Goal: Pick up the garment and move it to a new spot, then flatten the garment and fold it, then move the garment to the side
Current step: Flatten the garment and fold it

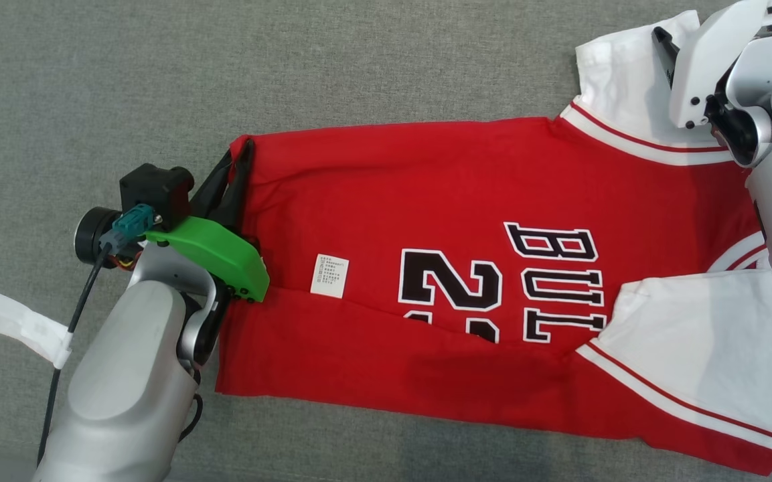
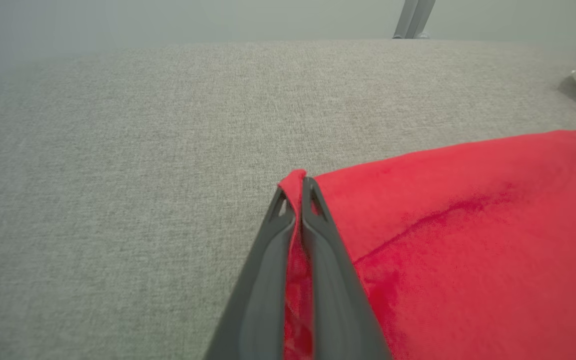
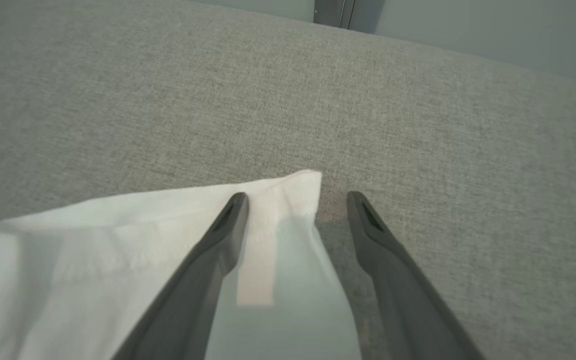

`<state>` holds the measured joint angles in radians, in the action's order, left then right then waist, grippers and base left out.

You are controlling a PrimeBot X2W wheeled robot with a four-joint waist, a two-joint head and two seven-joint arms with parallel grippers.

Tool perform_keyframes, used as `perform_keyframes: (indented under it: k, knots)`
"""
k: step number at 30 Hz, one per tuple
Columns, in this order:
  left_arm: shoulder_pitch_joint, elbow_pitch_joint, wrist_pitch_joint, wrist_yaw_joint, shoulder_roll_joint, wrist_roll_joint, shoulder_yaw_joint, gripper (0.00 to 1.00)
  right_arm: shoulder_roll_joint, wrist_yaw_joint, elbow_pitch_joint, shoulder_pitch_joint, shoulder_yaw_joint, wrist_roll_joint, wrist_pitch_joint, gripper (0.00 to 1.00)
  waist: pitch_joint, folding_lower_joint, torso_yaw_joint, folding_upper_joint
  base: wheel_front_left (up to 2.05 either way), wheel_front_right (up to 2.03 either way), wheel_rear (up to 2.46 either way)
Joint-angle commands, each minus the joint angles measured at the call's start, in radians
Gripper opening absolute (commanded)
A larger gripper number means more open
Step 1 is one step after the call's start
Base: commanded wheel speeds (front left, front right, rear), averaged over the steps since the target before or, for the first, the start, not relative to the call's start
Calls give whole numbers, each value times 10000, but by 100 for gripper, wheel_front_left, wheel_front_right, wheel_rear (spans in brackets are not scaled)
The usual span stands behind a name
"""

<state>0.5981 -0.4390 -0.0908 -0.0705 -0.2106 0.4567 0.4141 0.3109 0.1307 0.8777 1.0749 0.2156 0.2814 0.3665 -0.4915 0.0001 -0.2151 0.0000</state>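
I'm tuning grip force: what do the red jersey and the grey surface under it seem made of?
Red jersey: soft matte knit cloth, perhaps cotton or polyester; it creases and folds. Grey surface: woven matte fabric; a fine heathered weave shows.

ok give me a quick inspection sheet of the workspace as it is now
surface: grey fabric top, bearing the garment
job's things: red jersey lying flat, near long edge folded over the print
clutter: nothing seen
hands: left hand shut on the jersey's hem corner; right hand open at the far white sleeve
cables: black cable along the left forearm, white strip meeting it
surroundings: grey post beyond the far edge, pale wall behind
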Motion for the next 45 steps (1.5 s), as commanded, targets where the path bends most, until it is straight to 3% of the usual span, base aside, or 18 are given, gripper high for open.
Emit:
perform_keyframes:
  k: [1,2,5,16,27,36,45]
  knots:
    - [202,-76,-96,-27,15,71,-8,0,-36,0,266,-14,22,-77,-26,73,-34,-1,-28,0,0,0,0]
    - [217,-120,-124,-35,20,87,-4,0,-76,0,387,15,36,-50,-40,40,-28,-1,-11,0,0,0,0]
    - [246,-249,-191,-48,7,136,-8,0,-124,-2,684,80,140,27,-154,0,-12,-1,66,0,0,0,0]
    - [199,-423,-477,70,-352,255,-269,0,-243,-6,342,8,648,1093,-1586,0,450,-1,841,0,0,0,0]
    - [-1320,712,-900,390,-986,561,-688,0,1167,-5,-3229,-2776,2190,3736,-2369,0,1562,-1,1882,0,0,0,0]
    - [-3498,2225,-804,999,-1253,1110,-1111,0,1630,0,-6292,-6168,1522,4678,-2449,0,2552,-1,2231,0,0,0,0]
    - [-5157,2620,-968,1430,-1033,1760,-1439,0,990,0,-7684,-8469,661,4170,-1855,0,3021,-1,2505,0,0,0,0]
